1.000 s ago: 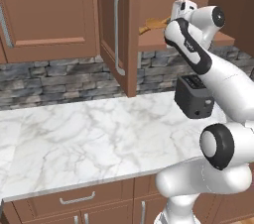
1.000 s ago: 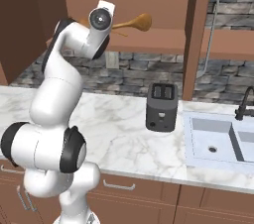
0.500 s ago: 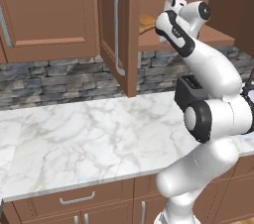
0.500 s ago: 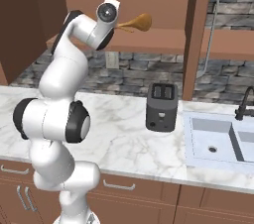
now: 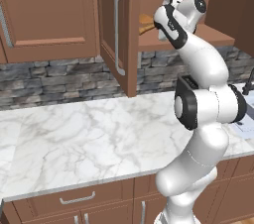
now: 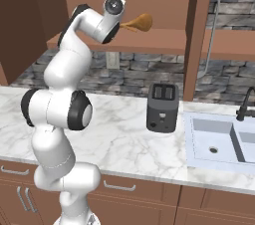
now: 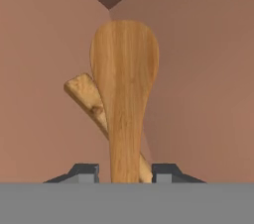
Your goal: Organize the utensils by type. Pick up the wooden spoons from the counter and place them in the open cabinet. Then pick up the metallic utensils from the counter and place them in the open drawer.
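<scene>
The counter point(image 5: 74, 139) runs bare from the left, white marble over brown cupboard fronts. Above it the cabinet point(image 5: 130, 29) stands open, its door swung out toward the near side with the silver bar handle point(image 5: 117, 29) on its face. The arm reaches up into the cabinet, and the gripper point(image 7: 124, 172) is at shelf height just inside the opening. Its fingers point(image 7: 83, 171) stand either side of the big spoon point(image 7: 124, 84), with the handle between them; they are not yet clamped on it. The spoon's broad bowl point(image 6: 143, 22) points away from the hand, over the shelf point(image 6: 164, 36) toward the back wall. Behind it lies the small spoon point(image 7: 87, 96), slanting left and crossing under the big one's handle. Farther right on the counter stands a dark toaster point(image 6: 162, 107), and beyond it a sink point(image 6: 219, 139) with a dark tap point(image 6: 245, 104).
</scene>
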Motion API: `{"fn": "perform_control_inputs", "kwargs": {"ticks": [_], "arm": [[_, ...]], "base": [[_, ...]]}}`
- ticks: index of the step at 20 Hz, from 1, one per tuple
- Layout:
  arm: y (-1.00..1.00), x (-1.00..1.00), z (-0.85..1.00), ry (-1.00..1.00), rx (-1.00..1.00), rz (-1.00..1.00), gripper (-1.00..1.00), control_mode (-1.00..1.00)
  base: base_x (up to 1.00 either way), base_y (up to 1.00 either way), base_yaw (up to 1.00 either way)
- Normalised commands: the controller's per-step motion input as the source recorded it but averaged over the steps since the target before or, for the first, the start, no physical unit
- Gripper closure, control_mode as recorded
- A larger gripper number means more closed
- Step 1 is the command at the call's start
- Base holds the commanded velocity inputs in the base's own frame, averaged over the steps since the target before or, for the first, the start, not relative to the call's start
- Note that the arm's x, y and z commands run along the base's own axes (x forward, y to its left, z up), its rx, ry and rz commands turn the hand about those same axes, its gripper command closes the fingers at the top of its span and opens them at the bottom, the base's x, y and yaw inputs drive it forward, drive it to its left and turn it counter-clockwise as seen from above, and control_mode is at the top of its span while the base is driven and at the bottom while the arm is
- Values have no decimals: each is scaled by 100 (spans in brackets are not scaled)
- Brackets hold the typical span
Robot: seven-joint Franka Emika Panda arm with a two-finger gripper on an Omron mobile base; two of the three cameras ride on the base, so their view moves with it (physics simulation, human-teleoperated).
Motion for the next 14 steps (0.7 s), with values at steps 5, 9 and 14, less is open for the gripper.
{"fn": "perform_control_inputs", "kwargs": {"ticks": [5, 9, 14], "arm": [[-28, 12, -79, 5, -4, -4, 100, -100], [-4, 32, -75, 6, -6, -3, 100, -100], [0, 55, -70, 5, -7, -3, 100, -100]], "base": [[0, 0, 0], [0, 0, 0], [0, 0, 0]]}}
